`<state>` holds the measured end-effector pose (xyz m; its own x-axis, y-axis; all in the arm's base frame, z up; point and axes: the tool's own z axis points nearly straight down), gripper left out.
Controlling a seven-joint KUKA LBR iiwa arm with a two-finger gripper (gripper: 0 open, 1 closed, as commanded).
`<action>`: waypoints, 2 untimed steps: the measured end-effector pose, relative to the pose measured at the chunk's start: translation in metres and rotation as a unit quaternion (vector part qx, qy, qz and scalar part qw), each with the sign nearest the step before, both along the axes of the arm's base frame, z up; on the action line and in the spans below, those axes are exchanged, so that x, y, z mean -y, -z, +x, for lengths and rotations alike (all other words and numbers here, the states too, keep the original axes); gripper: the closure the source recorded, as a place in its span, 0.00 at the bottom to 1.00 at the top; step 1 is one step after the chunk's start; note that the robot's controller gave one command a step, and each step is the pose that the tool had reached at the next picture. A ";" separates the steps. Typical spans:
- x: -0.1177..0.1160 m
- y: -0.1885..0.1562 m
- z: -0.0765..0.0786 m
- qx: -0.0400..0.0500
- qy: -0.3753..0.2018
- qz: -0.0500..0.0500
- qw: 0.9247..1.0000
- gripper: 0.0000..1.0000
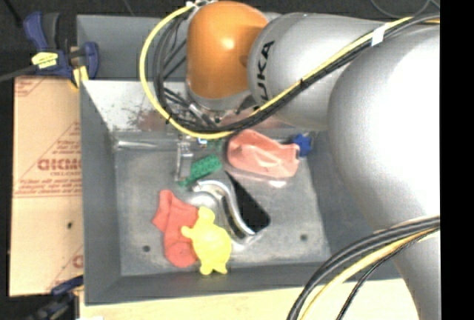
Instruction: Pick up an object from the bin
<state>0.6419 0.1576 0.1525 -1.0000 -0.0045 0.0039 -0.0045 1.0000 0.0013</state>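
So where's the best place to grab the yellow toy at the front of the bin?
Probably take the yellow toy across its rounded middle, from straight above, since it lies flat. Close front to back: the red lump crowds its left, the black-and-silver thing its upper right.

Arm [296,74]: black letters "UKA" stand on its silver shell, just beside the orange cover [222,48], and they run vertically; the letter before them I cannot tell.
Place of the letters: above the far edge of the bin [100,185], near its middle.
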 end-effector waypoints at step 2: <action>0.014 0.047 -0.028 0.005 -0.001 0.002 1.000 0.00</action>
<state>0.6134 0.1433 0.1056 -1.0000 -0.0060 -0.0058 -0.0060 1.0000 0.0045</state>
